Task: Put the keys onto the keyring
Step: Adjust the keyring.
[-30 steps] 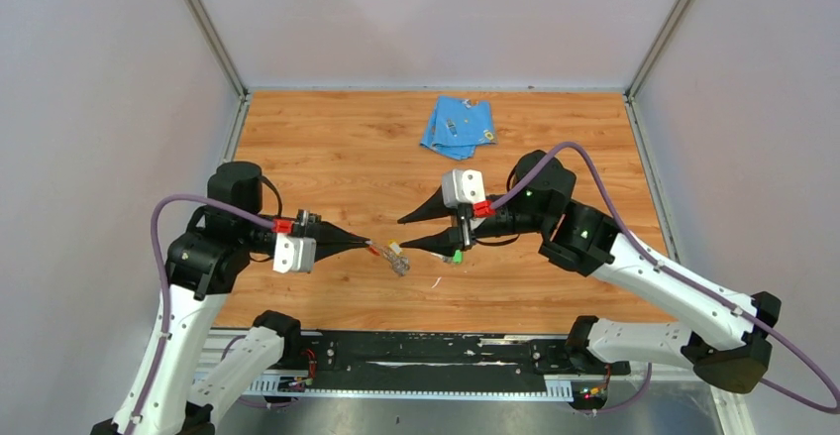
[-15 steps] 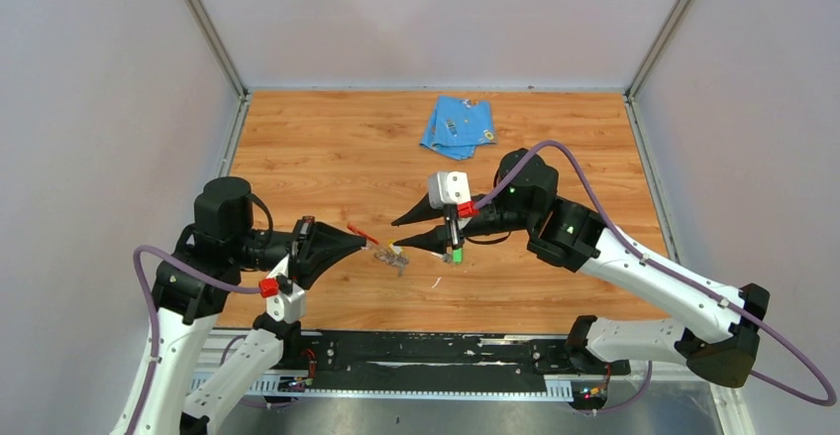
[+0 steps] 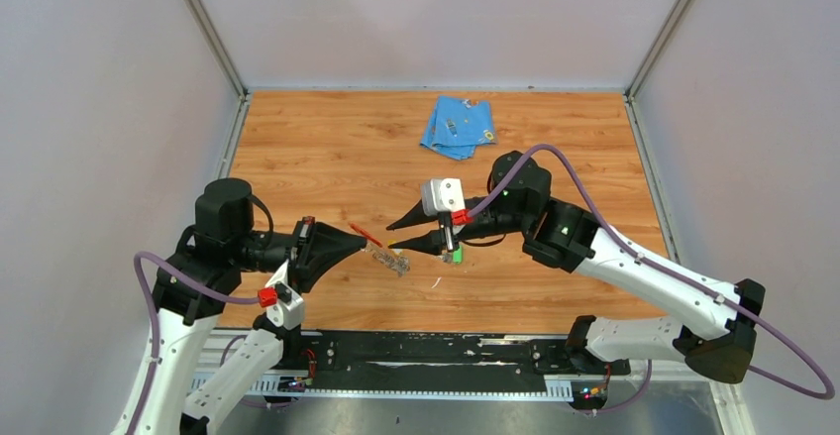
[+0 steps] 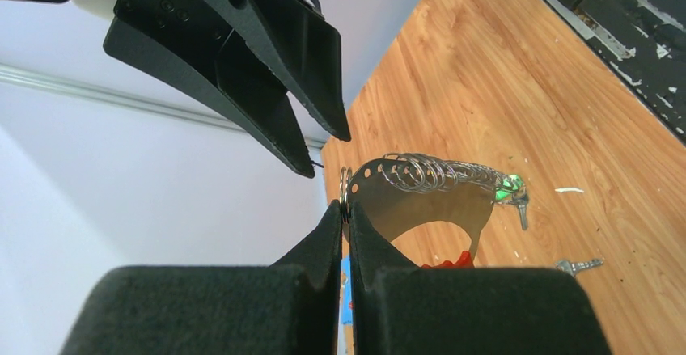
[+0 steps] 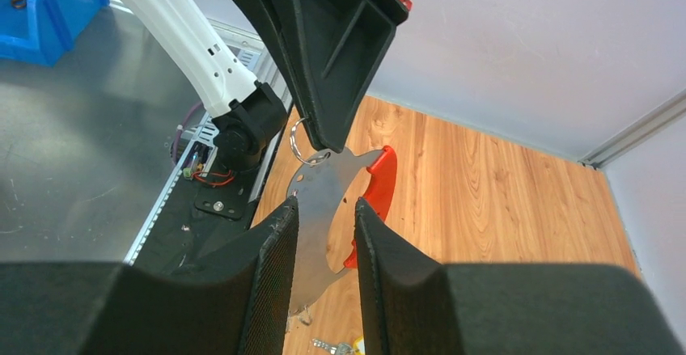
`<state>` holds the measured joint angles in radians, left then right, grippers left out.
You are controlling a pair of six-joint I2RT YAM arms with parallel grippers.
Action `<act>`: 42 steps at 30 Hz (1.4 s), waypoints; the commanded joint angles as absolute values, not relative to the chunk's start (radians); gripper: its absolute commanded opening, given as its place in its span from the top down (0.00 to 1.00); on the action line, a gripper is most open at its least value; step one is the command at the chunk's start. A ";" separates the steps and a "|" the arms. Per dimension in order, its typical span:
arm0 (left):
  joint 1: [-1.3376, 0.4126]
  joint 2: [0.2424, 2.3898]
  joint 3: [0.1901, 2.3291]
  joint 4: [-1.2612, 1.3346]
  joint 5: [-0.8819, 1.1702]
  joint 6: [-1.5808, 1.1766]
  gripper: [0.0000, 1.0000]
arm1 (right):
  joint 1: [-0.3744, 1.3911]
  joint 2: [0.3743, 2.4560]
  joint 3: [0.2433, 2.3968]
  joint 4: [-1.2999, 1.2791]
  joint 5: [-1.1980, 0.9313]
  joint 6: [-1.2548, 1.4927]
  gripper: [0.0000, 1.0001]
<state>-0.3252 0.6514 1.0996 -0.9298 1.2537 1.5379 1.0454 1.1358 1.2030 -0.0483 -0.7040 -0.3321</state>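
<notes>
- The wooden worktop [image 3: 327, 148] fills the middle of the top view. Both arms reach in from the bottom edge and meet just below its centre.
- My left gripper [image 4: 344, 209] comes in from the left of the frame. Its jaws are pressed together on one end of the keyring [image 3: 388, 257], pinching a small wire ring on the thin metal plate.
- My right gripper [image 5: 325, 209] comes in from the right with its jaws partly spread and the keyring's plate beyond their tips. I cannot tell whether they touch it.
- A folded blue cloth [image 3: 458, 126] lies at the top centre of the worktop, well apart from both grippers.
- The keyring sits just below centre frame, held off the worktop, with a red strip on one curved edge and a row of wire rings along the other.
- The green key [image 3: 457, 255] lies on the worktop under the right wrist, to the right of the keyring.
- A second key [image 4: 578, 266], silver, lies on the worktop at the lower right of the left wrist view. I cannot tell its head colour.
</notes>
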 commanded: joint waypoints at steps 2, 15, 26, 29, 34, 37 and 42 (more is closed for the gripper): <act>-0.336 0.672 1.143 -0.923 1.322 1.461 1.00 | 1.099 1.141 1.244 -0.030 -0.666 -0.378 0.66; -0.336 0.707 1.168 -0.923 1.338 1.358 1.00 | 1.156 1.165 1.266 -0.029 -0.600 -0.436 0.67; -0.336 0.715 1.175 -0.923 1.340 1.324 1.00 | 1.163 1.184 1.273 -0.033 -0.571 -0.429 0.80; -0.336 0.719 1.179 -0.923 1.341 1.315 1.00 | 1.164 1.192 1.275 -0.031 -0.573 -0.420 0.82; -0.336 0.720 1.177 -0.923 1.334 1.303 1.00 | 1.166 1.194 1.270 -0.033 -0.550 -0.417 0.98; -0.336 0.714 1.165 -0.924 1.312 1.289 0.89 | 1.166 1.188 1.274 -0.049 -0.506 -0.420 1.00; -0.336 0.697 1.137 -0.925 1.250 1.261 0.66 | 1.166 1.188 1.293 -0.124 -0.472 -0.443 0.99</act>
<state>-0.3298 0.7128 1.1492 -0.9276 1.2713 1.2835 1.1572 1.1854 1.2488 -0.0761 -0.5198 -0.4183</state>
